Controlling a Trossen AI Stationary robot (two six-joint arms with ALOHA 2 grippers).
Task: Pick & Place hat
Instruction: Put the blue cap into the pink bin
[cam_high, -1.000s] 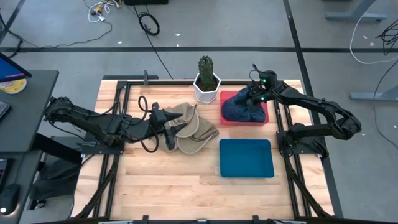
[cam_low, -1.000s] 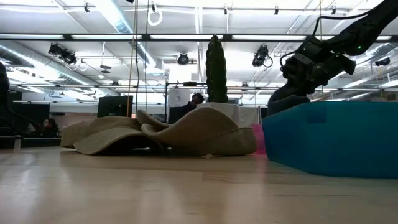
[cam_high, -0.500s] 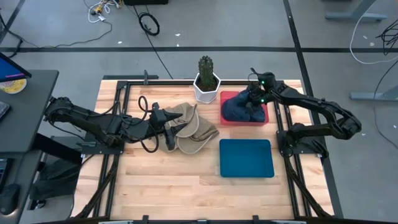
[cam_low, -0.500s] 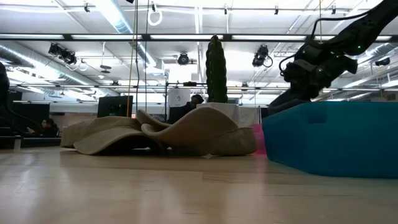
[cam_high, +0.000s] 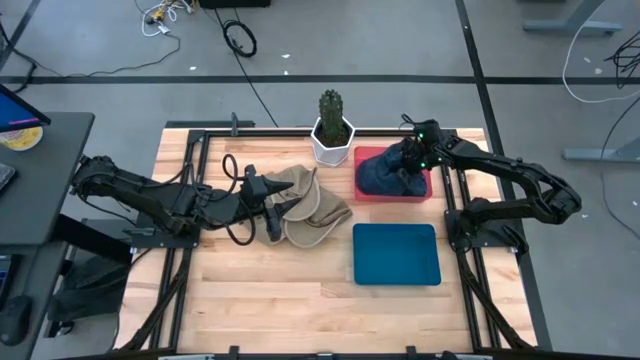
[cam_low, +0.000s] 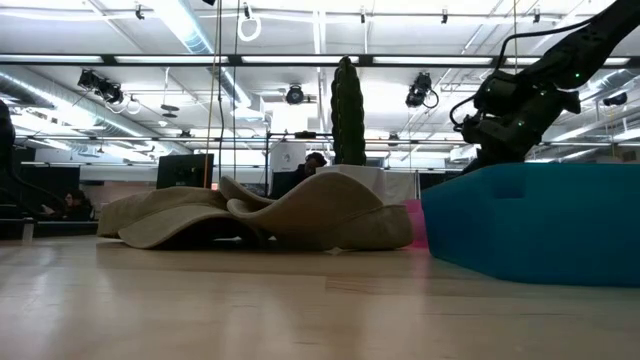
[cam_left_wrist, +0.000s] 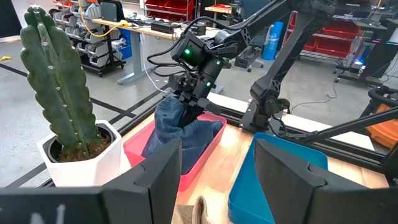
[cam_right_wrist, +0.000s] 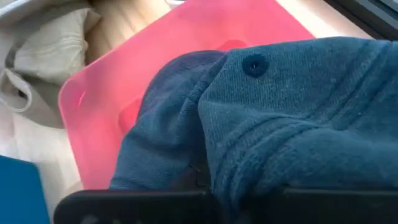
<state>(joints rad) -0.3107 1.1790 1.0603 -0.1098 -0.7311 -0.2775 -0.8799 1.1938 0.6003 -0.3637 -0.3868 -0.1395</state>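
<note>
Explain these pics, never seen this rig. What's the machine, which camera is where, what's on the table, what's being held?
Two dark robot arms at a wooden table. One camera looks straight down, one sits at tabletop height, one rides each wrist. On the table: two beige hats, a potted cactus, a blue tray and a pink tray. The right gripper is shut on a blue hat over the pink tray. The left gripper hangs above the beige hats, fingers apart, holding nothing visible.
</note>
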